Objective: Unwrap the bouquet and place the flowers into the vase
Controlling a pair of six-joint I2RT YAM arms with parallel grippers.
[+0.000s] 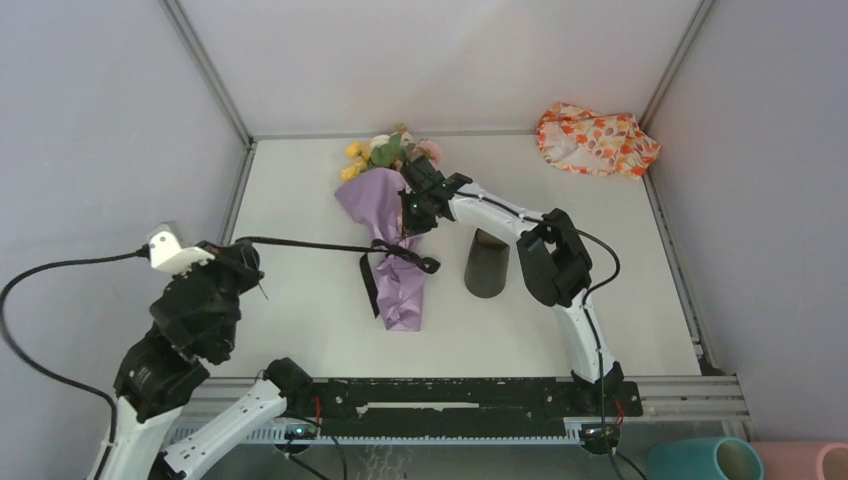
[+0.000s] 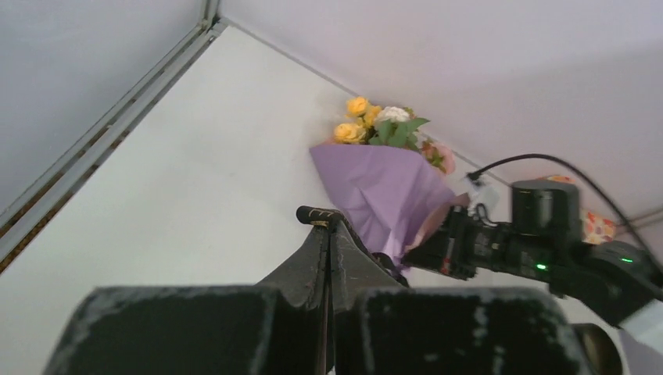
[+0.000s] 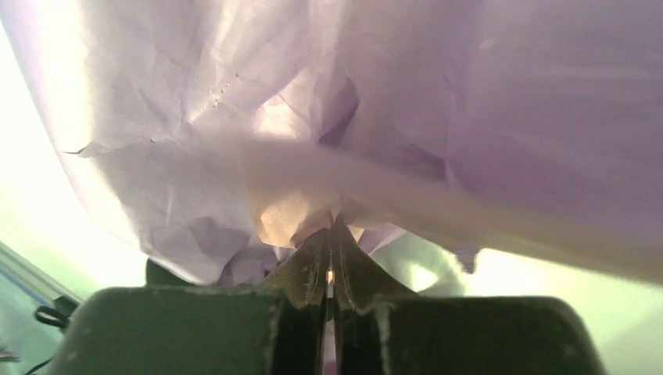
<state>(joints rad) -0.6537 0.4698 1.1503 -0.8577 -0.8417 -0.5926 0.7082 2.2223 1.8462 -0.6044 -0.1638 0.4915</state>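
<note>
A white table (image 1: 300, 190) inside grey walls, seen from above, with 2 black-and-white robot arms mounted at its near edge.

The bouquet (image 1: 385, 205) lies flat in the middle of the table. Its narrow end points toward the arms. The flowers (image 1: 385, 150), yellow, white and pink with green leaves, spill out of the wide end close to the far wall. The paper (image 3: 180, 156) is purple and crinkled, with a pink inner layer.

A black ribbon (image 1: 310, 244) is tied around the middle of the bouquet. 1 long end runs in a nearly straight line leftward, above the table, to the left arm. The left gripper (image 2: 328, 234) is out to the left of the bouquet, well apart from it. Its fingers are pressed together on the ribbon, and a short black end sticks out at the tips.

The right arm reaches in from the right. The right gripper (image 3: 331, 234) is at the bouquet's right edge, just below the flowers, with its fingers clenched on a fold of the paper.

The vase (image 1: 487, 265), black, is on the table just right of the bouquet, not touching it. It stands upright.

An orange-flowered cloth (image 1: 595, 138) lies crumpled in the far right corner. A teal cylinder (image 1: 700, 460) and a pink cylinder (image 1: 810, 462) sit side by side off the table, past its near right corner.
</note>
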